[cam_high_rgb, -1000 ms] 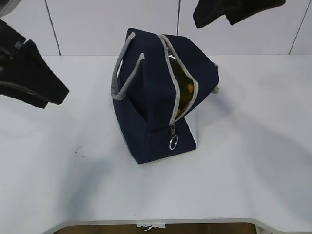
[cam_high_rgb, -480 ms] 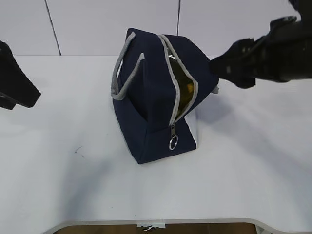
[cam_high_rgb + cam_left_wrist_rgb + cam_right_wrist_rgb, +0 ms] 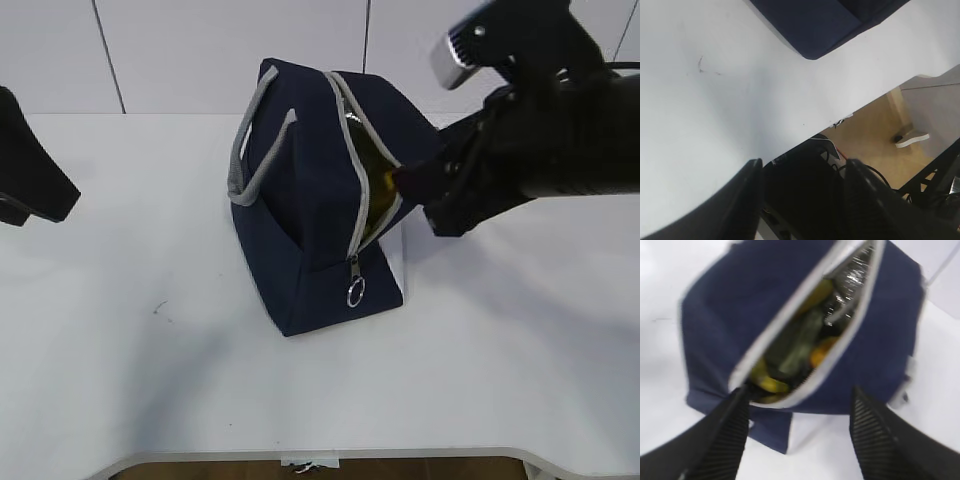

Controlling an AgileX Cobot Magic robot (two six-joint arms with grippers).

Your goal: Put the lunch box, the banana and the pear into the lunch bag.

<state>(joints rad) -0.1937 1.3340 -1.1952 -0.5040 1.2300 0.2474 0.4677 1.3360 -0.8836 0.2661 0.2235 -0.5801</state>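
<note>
The right hand (image 3: 797, 440) hovers with fingers spread wide and empty just beside the gaping zipper of the navy lunch bag (image 3: 310, 200), which stands mid-counter (image 3: 150, 380). Inside the bag, the yellow banana (image 3: 767, 382), an orange-yellow pear (image 3: 821, 352) and a greenish lunch box (image 3: 797, 342) show against silver lining. The left hand (image 3: 800, 200), also spread and empty, hovers above the counter, well left of the bag. White wall panels back the scene. Half a second earlier, the right arm was higher above the counter.
</note>
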